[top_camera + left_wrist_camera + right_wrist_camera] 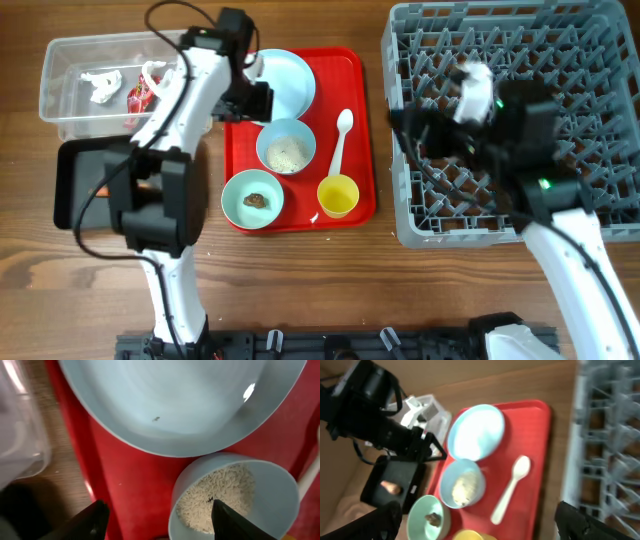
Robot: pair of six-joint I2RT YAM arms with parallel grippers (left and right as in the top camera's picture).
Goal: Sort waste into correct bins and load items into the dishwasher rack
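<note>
Left wrist view: the left gripper (160, 522) hangs part-open and empty over the red tray's (135, 485) left edge, beside the pale blue bowl (275, 495) mid-tray. It looks like stiff, light, slick plastic holding loose rice (215, 492); pinch the rim and keep it level. The right gripper (482, 522) gapes wide and empty.

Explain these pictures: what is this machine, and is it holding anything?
Two robot arms at a table, each ending in a two-finger gripper. One picture looks down from above; the others come from cameras on each wrist. A red tray carries a plate, rice bowl, green bowl, yellow cup and spoon. Beside it stand a clear tub with wrappers, a black tray and a grey rack. The left gripper is open over the rice bowl's edge, the right gripper open above the rack. Neither holds anything.
</note>
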